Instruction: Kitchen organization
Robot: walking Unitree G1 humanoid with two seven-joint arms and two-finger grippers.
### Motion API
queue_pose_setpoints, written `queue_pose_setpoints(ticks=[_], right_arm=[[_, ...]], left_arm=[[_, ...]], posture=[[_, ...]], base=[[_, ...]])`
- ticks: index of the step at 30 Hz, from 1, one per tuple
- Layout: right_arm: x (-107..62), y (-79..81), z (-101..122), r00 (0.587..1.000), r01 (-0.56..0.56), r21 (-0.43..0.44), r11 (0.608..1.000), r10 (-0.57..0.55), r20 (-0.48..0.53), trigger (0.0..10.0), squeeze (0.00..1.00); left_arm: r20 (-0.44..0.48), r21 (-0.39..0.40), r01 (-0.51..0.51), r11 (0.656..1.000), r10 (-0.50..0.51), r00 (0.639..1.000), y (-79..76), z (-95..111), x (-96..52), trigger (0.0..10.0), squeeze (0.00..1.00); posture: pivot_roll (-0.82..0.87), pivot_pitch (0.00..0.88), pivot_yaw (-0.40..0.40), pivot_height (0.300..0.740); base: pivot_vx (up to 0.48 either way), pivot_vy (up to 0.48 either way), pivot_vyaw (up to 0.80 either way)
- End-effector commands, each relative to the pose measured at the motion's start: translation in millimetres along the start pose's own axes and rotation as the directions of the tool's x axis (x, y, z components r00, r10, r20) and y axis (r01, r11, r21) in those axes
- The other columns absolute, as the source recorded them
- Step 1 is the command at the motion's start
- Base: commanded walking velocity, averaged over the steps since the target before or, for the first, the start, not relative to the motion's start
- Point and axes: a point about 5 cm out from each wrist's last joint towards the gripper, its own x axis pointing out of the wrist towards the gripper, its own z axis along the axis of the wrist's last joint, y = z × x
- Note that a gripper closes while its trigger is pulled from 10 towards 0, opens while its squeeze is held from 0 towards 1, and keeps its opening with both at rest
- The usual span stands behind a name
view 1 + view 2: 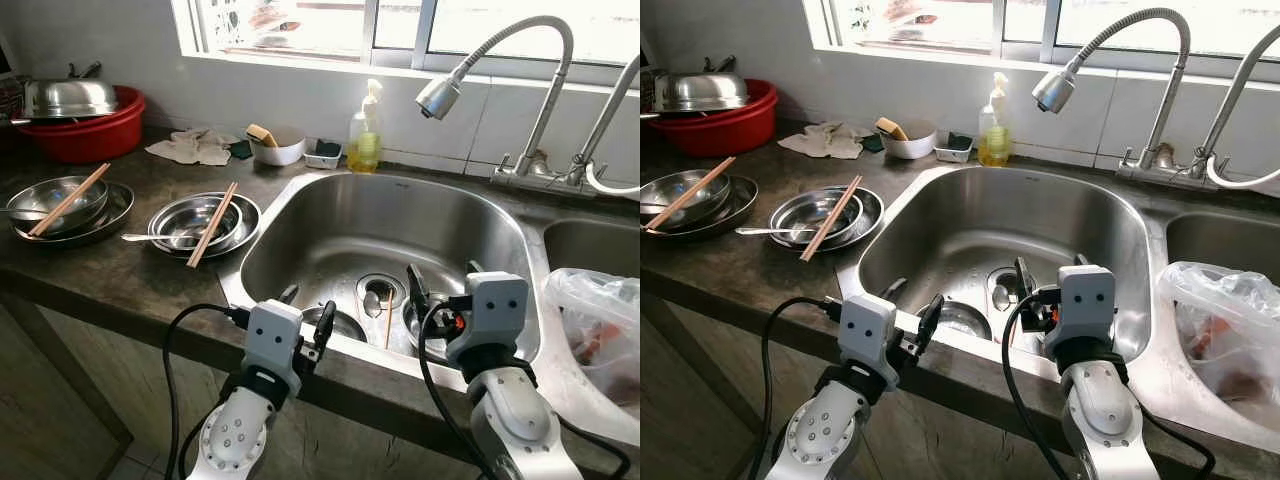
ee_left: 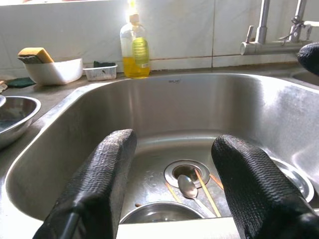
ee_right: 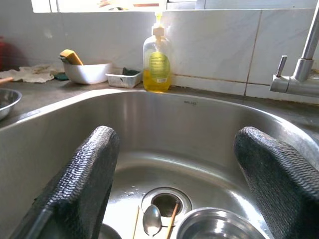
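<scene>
in the sink (image 1: 300,230) i've got the dirty things gathered round the drain (image 1: 380,291): a spoon (image 2: 188,186) lying across it, loose chopsticks (image 2: 208,186) beside the spoon, one steel bowl (image 1: 340,322) on my left side of the basin and another steel bowl (image 3: 219,225) on my right. both sit right under my grippers.

my left gripper (image 1: 308,318) hangs over the near rim of the sink, fingers (image 2: 104,179) spread wide, nothing between them. my right gripper (image 1: 440,280) is a little further in over the basin, its fingers (image 3: 82,181) also parted and holding nothing.

out on the counter (image 1: 110,265) to my left, a bowl on a plate (image 1: 197,224) with a pair of chopsticks (image 1: 213,224) laid across it and a spoon handle (image 1: 145,237) sticking out. further left, another stack of bowl and plate (image 1: 65,208) with its own chopsticks (image 1: 68,199) on top. behind those, a red basin (image 1: 85,130) with a steel lid (image 1: 70,97) on it.

along the back wall: a crumpled cloth (image 1: 195,146), a white bowl with a sponge (image 1: 277,145), a small tray (image 1: 324,154), a yellow soap bottle (image 1: 365,130). the faucet (image 1: 500,60) arches over the sink. on my right, a plastic bag (image 1: 600,325) lies in the second basin.
</scene>
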Motion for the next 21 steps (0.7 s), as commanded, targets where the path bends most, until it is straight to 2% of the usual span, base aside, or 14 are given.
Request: queue_pose_setpoints(ticks=[1,6,21], right_arm=[[1.3,2.8,5.8,1.0,-0.006,0.007,1.0,0.006,0.029,10.0,0.0],[1.9,4.7,5.2,1.0,-0.016,0.007,1.0,0.016,0.027,10.0,0.0],[6.9,8.2,3.8,1.0,-0.021,0.01,1.0,0.02,0.02,10.0,0.0]], left_arm=[[0.002,0.005,-0.013,1.0,0.013,1.0,1.4,2.8,-1.3,10.0,0.0],[-0.011,0.007,-0.009,1.0,0.009,1.0,2.7,0.3,-3.7,10.0,0.0],[-0.019,0.008,-0.001,1.0,0.001,1.0,2.1,-1.2,-4.6,10.0,0.0]], posture=[[0.07,0.0,-0.035,0.74],[0.07,0.0,-0.032,0.74],[0.08,0.0,-0.024,0.74]], base=[[0.0,0.0,0.0],[0.0,0.0,0.0],[-0.274,0.0,0.0]])
